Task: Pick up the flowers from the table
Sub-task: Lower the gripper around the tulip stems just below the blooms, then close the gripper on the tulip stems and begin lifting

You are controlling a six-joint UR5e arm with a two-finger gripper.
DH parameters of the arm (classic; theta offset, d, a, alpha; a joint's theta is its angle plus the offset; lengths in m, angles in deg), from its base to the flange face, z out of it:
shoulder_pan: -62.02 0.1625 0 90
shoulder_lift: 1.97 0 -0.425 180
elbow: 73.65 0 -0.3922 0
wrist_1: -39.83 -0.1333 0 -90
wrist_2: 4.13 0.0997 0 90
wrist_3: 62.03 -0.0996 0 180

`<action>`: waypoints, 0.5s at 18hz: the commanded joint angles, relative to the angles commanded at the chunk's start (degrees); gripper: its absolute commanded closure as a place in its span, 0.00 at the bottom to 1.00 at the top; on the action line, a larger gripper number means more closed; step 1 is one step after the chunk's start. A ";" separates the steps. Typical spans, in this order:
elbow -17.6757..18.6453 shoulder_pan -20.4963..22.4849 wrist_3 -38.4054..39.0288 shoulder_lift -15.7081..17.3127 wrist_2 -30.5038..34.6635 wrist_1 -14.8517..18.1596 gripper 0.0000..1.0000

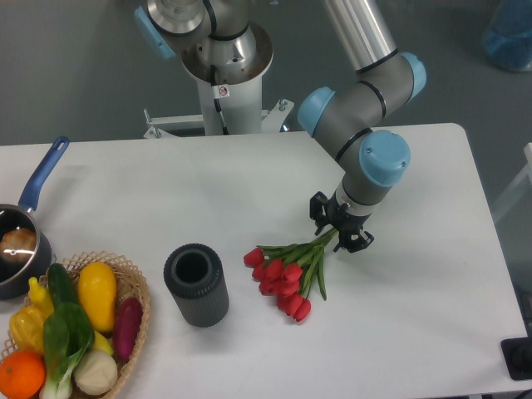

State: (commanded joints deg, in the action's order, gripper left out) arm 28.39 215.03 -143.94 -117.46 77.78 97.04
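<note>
The flowers [285, 273], a bunch of red tulips with green leaves, lie on the white table [249, 191] right of centre. Their heads point down-left and their green stems run up-right. My gripper [339, 224] is down at the stem ends, one black finger on each side of the stems. The jaws are still apart, with a small gap to the stems, so the gripper is open. The bunch rests flat on the table.
A dark grey ribbed cylinder cup [196, 284] stands upright left of the flowers. A wicker basket [137, 287] with vegetables and fruit sits at the front left corner. A blue-handled pot [21, 241] is at the left edge. The robot base [220, 66] stands behind the table.
</note>
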 joint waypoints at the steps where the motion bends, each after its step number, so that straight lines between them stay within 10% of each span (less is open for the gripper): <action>1: 0.00 0.00 0.00 0.00 0.00 0.00 0.53; 9: 0.00 -0.09 0.53 0.09 0.00 -0.09 0.68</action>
State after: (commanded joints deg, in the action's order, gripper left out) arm 28.39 214.95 -143.42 -117.37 77.78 96.96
